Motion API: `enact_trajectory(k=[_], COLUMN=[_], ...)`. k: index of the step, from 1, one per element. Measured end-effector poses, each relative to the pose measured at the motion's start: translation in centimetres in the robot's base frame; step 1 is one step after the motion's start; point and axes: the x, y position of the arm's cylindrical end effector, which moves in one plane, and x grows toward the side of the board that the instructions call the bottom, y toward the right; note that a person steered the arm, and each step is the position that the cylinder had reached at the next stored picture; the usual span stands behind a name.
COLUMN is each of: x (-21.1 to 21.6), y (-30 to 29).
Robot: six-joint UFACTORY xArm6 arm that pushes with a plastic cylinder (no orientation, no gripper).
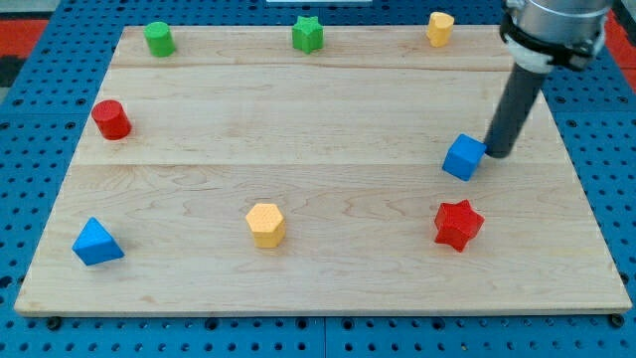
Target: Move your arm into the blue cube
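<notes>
My tip [496, 154] is down on the bench [328, 119], pressed right up at the view's right edge of the blue cube [463, 156], touching it or as good as; the exact contact line is too tight to call. The rod slants up from there toward the view's top right, where the grey arm housing [555, 28] fills the corner. There are no fingers on this arm, just the plain dark rod, so nothing stands apart, together or clamped.

The blue cube sits on the right half of the wooden bench, about mid-height in the view. Just below it, toward the view's bottom, lies the red star [458, 224], near but apart. Along the top edge run the green cylinder [159, 39] at the left, the green star [308, 34] in the middle and a yellow block [440, 28] to the right. The red cylinder [111, 119] stands at the left side. At the bottom left rests the blue pyramid-like block [96, 243], and the yellow hexagonal block [265, 224] sits bottom centre, well apart from everything else. A blue pegboard [40, 40] surrounds the bench.
</notes>
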Motion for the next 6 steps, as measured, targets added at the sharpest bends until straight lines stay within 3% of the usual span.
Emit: enact_trajectory(k=[2, 3, 4, 6], x=[0.8, -0.2, -5.7, -5.9], y=[-3.1, -1.2, 3.6, -2.5])
